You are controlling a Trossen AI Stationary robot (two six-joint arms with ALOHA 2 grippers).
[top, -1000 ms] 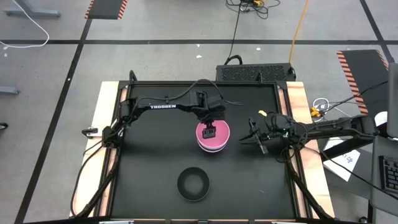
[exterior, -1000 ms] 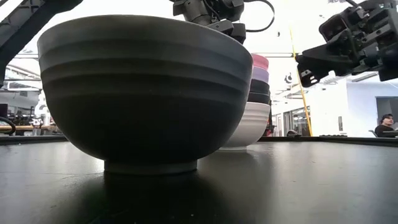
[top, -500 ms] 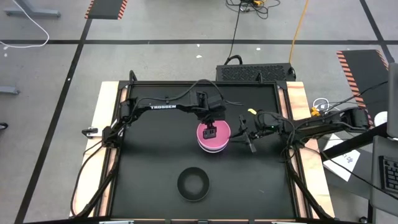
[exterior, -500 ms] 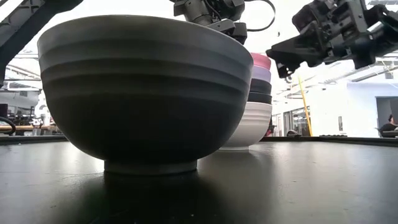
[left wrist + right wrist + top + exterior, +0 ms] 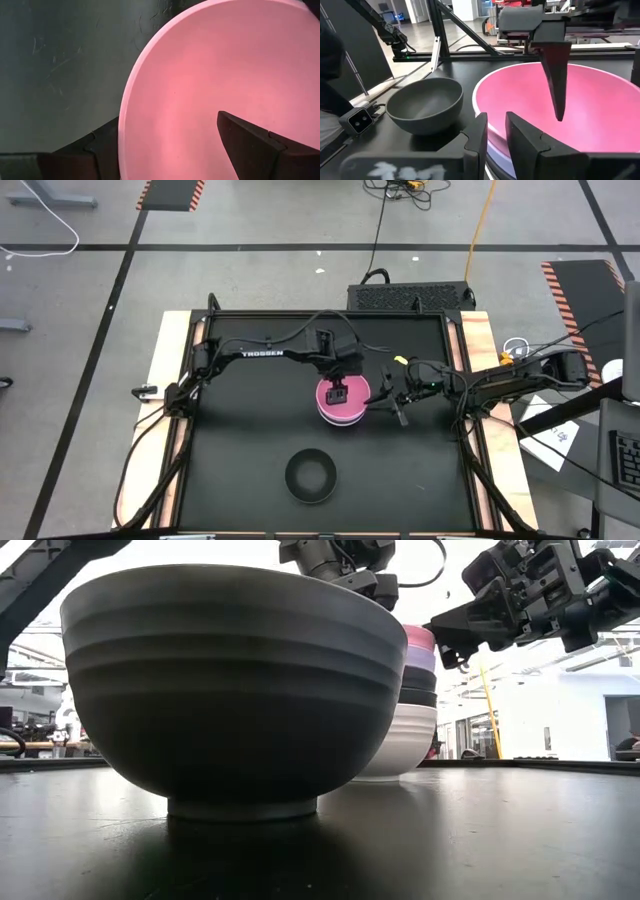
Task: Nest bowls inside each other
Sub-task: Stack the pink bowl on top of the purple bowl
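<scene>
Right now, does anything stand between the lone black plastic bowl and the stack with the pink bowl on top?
Nothing on the table between the black bowl and the stack; the left gripper, open, straddles the pink bowl's rim.

top bowl (image 5: 341,395): pink
stack below (image 5: 418,700): lavender, black, white
lone bowl (image 5: 310,476): black
table (image 5: 250,420): black, pale wood edges

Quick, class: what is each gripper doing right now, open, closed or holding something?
Left gripper: open, fingers astride the pink bowl's rim on top of the stack, not clamping it.
Right gripper: nearly shut, empty, beside the stack.
</scene>
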